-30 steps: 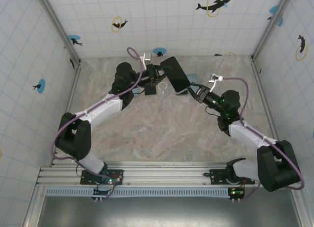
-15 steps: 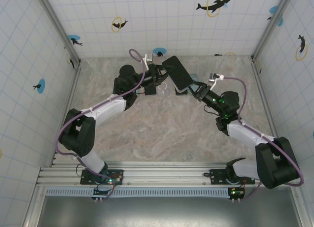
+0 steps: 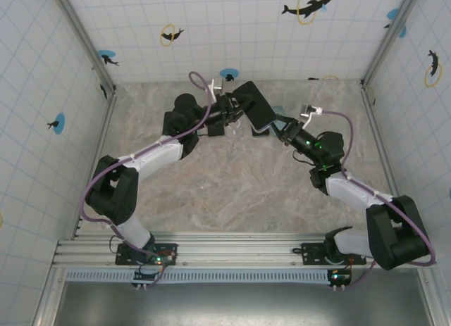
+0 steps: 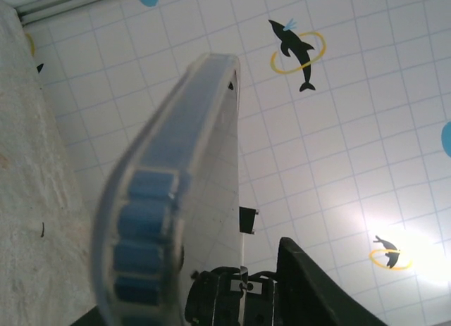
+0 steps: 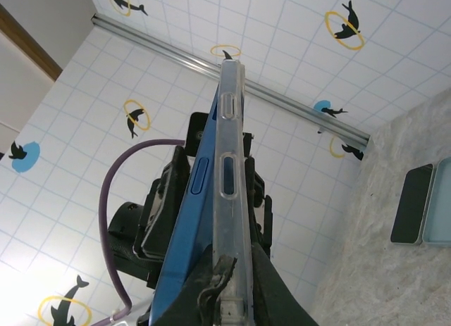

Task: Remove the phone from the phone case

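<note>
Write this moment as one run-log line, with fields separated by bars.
phone case: raised, right gripper shut on its end | phone: blue edge apart from case | left gripper: at other end, grip unclear

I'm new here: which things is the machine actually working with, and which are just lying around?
In use: blue phone, clear plastic phone case, right tool gripping the case's end, left tool by the other end.
Lying about: dark flat slab and pale blue slab, side by side on the stone-patterned table.
</note>
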You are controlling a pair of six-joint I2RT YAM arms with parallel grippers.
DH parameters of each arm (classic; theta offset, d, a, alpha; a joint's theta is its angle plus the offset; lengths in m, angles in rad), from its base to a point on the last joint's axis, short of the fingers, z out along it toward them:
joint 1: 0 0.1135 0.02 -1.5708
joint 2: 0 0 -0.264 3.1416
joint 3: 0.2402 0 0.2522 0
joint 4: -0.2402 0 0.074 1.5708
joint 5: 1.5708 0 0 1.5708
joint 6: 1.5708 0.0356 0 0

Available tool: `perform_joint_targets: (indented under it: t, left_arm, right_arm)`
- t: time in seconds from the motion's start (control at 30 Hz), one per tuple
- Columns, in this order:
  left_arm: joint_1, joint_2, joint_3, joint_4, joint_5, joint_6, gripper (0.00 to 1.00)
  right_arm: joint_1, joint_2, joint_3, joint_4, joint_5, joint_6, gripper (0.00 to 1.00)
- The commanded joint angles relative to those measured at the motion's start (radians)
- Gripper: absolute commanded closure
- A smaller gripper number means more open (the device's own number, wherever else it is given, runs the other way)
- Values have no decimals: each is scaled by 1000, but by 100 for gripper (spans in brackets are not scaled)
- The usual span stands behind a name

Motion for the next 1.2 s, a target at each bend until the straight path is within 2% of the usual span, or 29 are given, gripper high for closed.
perform_joint_targets:
  t: [0.0, 0.23, 0.5, 0.63, 0.73, 0.93, 1.17]
  left_arm:
    - [-6, 8, 46, -17, 21, 7, 51]
    - [-5, -19, 4, -112, -72, 40, 42]
    - [-43, -123, -119, -215, -275, -32, 40]
    - [-92, -175, -217, -144, -401, -164, 40]
    - [-141, -189, -202, -178, -482, -182, 40]
    - [-219, -177, -192, -115, -615, -288, 40]
    - [-270, -132, -163, -93, -645, -350, 42]
  right_arm:
    - [-4, -2, -15, 85, 63, 18, 93]
    - [-6, 28, -31, 153, 166, 49, 94]
    - [23, 36, -7, 104, 362, -59, 93]
    - [63, 30, -28, 98, 501, -116, 93]
    - [95, 36, -34, 107, 585, -136, 93]
    - [133, 63, -42, 167, 671, -156, 93]
    - [173, 87, -27, 177, 705, -192, 93]
